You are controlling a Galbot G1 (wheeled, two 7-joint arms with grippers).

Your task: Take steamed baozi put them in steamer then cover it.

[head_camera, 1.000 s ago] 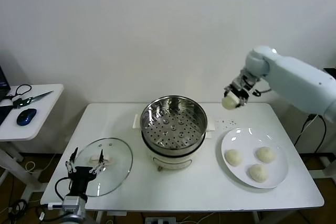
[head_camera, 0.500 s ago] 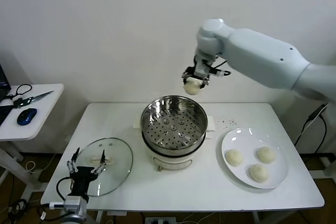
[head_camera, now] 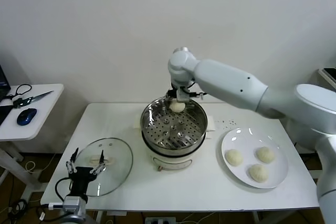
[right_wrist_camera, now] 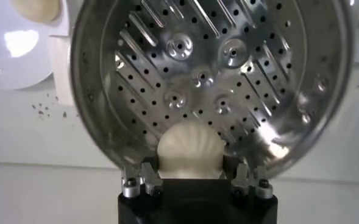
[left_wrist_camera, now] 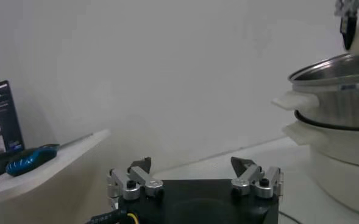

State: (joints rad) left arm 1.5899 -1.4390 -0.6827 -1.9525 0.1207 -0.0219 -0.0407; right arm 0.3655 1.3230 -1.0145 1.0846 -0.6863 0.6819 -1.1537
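Right hand point(head_camera: 178, 99): clenched around one steamed baozi point(right_wrist_camera: 191, 151), fingers point(right_wrist_camera: 144, 180) pressed against its two sides; held just inside the far rim of the steamer point(head_camera: 174, 124), whose perforated floor lies directly beneath the hand.
Remaining three baozi point(head_camera: 256, 162): on the white plate point(head_camera: 234, 138), well apart from this hand, beyond the steamer's side.
Left hand point(left_wrist_camera: 195, 182): fingers spread wide, grasping nothing, low at the near edge of the bench point(head_camera: 210, 187).
Cover point(head_camera: 116, 165): flat on the bench just ahead of the left hand.
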